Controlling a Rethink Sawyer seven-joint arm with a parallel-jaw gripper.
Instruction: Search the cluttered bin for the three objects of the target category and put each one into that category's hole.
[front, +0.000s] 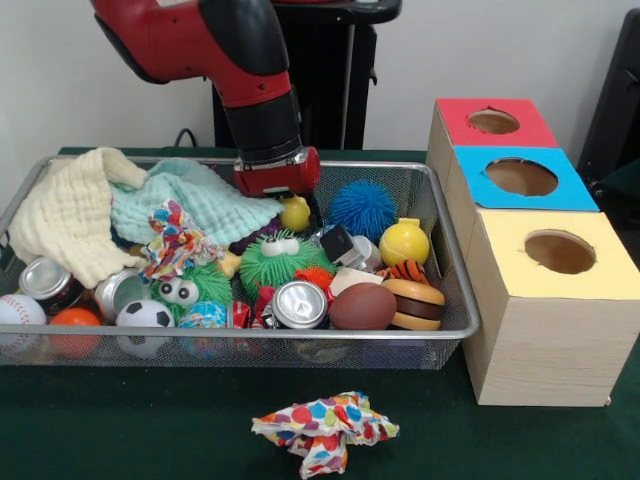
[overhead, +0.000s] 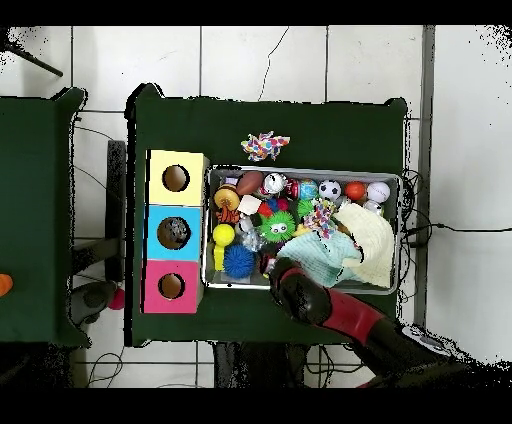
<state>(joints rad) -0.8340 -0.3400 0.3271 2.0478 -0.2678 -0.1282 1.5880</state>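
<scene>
The fingers cannot be made out: the arm's red wrist (front: 277, 172) has them sunk behind the clutter at the bin's (front: 440, 260) far side, so whether they are apart or together cannot be told. Nothing shows in any of the three holes, red (front: 494, 121), blue (front: 521, 176) or yellow (front: 560, 252), so the sorting looks barely begun, with all three objects seemingly left to find. Which category is wanted is not shown. Balls are the likeliest candidates: a small yellow ball (front: 295, 213) sits just beside the wrist, a spiky blue ball (front: 362, 208) next along towards the boxes, and a yellow round toy (front: 404, 243) beyond that. A can (front: 299, 304) and a brown football (front: 362, 306) lie at the opposite wall of the bin from the wrist, with cloths (front: 190, 205) heaped on the side away from the boxes. A crumpled patterned rag (front: 325, 427) lies outside the bin on the tabletop (front: 120, 425).
</scene>
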